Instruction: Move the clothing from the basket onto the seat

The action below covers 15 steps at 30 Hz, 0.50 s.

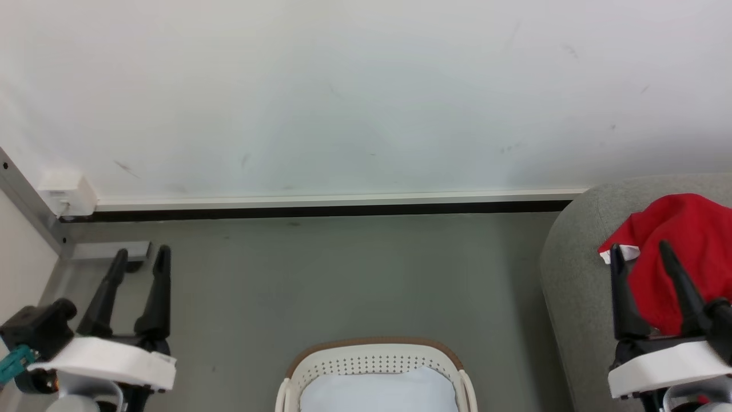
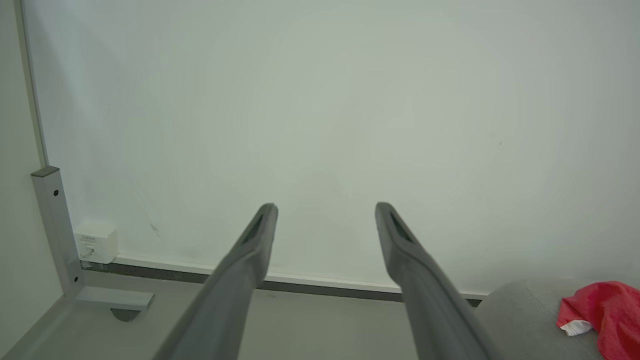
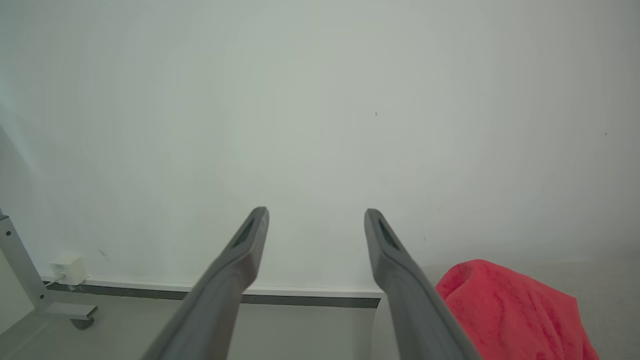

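Clothing (image 1: 686, 229), red, lay on the grey seat (image 1: 572, 274); left tool (image 1: 143, 250) and right tool (image 1: 639, 247) both stood open and empty.

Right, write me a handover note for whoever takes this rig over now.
Left tool: open, empty, over the floor left of the basket.
Right tool: open, empty, by the red clothing, nothing between its fingers.
Things: red clothing lies heaped on the seat; the basket stands on the floor between the arms, a pale pad inside.
Done: that red heap is on the seat.
Left: the basket's near part is cut off; check it for more garments.
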Available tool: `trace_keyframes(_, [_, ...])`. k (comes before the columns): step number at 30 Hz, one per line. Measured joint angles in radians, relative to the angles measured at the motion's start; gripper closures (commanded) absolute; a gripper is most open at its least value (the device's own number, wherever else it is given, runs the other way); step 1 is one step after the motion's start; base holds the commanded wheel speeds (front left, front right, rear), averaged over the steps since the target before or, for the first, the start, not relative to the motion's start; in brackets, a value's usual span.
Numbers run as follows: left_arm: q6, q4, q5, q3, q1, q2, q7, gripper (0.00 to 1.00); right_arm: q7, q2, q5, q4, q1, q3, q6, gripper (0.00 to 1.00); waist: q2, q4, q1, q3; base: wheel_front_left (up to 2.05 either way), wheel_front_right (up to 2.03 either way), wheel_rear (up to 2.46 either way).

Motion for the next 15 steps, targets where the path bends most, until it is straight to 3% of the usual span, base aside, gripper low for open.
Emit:
trace_keyframes(5, [-0.028,-0.002,0.051,0.096,0.084,-0.05,0.0,0.0,-0.092,0.007,0.01,0.092,0.032,0.06,0.0,0.0,0.0,0.008,0.0,-0.003,0.0,0.0,0.0])
trace_keyframes(10, [-0.057,-0.002,0.113,0.189,0.157,-0.135,0.0,0.0,-0.19,0.011,0.023,0.167,0.052,0.103,0.0,0.0,0.0,0.011,0.0001,-0.007,0.0,0.0,0.0])
trace_keyframes(15, [-0.095,0.025,0.193,0.242,0.209,-0.19,0.0,0.0,-0.249,0.012,-0.026,0.223,0.054,0.11,0.0,0.0,0.0,0.004,0.0001,-0.009,0.0,0.0,0.0])
